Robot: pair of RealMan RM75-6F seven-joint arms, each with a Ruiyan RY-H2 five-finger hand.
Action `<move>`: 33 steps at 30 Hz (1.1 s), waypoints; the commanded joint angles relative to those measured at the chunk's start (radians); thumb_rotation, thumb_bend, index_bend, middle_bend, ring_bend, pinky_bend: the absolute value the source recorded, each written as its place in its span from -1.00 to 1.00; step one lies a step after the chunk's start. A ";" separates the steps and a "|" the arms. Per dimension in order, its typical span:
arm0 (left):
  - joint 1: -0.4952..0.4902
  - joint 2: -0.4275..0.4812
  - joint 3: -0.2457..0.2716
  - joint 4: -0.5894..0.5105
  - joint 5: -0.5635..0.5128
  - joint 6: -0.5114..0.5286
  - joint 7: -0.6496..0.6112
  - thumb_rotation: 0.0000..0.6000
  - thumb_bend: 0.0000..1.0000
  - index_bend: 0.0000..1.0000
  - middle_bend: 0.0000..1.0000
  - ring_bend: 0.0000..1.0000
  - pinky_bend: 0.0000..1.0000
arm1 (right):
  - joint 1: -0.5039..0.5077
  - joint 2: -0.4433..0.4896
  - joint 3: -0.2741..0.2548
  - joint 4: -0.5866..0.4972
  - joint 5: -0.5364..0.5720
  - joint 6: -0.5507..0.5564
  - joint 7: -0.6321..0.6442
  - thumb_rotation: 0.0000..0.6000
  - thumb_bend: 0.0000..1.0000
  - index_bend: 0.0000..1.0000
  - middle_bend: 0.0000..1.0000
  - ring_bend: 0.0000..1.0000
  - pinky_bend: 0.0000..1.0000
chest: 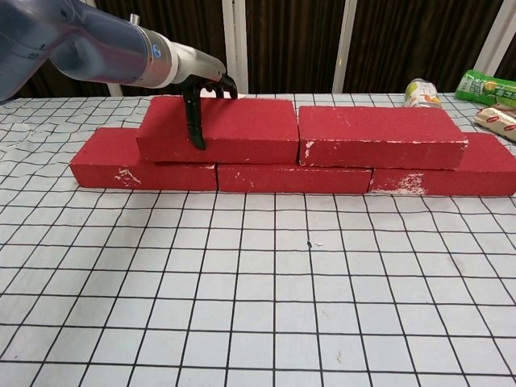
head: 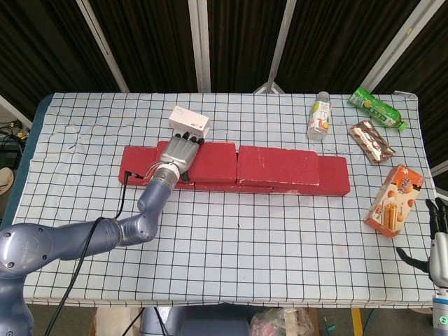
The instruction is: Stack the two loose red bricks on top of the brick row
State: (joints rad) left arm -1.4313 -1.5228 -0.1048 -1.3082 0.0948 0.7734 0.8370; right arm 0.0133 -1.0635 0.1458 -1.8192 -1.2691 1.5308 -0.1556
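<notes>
Both loose bricks sit up on the brick row (chest: 294,178) now, so this looks like the last bit of placing: the left hand (head: 178,154) is wrapped over the left upper brick (chest: 218,129), thumb pressed down its near face and fingers (head: 187,137) hooked over the far edge, holding it in place on the bottom course. The right upper brick (chest: 380,137) lies just beside it, end to end, the seam between them tight and running above the middle brick of the row. My read is that the next move calls for a clean release: open the fingers without dragging the brick toward the front, then lift straight up and back, minding the small white box (head: 190,121) that sits just behind the hand. The bricks themselves are rough, matte red blocks with white scuffs and chipped corners, heavy-looking and unlikely to slide on their own; the upper pair straddles the joints below and leaves both ends of the row showing. The right hand (head: 438,241) waits raised at the right edge of the checkered bench (chest: 258,306), fingers loosely apart, holding nothing.
</notes>
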 commanded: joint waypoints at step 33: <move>-0.017 0.094 -0.024 -0.138 -0.056 0.073 0.046 1.00 -1.00 -0.93 -0.91 -0.97 -0.76 | -0.005 -0.002 0.004 -0.005 0.003 0.010 -0.010 1.00 -0.69 -0.99 -0.99 -1.00 -1.00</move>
State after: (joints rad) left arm -1.4468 -1.4645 -0.1183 -1.4014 0.0367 0.8187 0.8814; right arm 0.0084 -1.0650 0.1504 -1.8245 -1.2661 1.5406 -0.1658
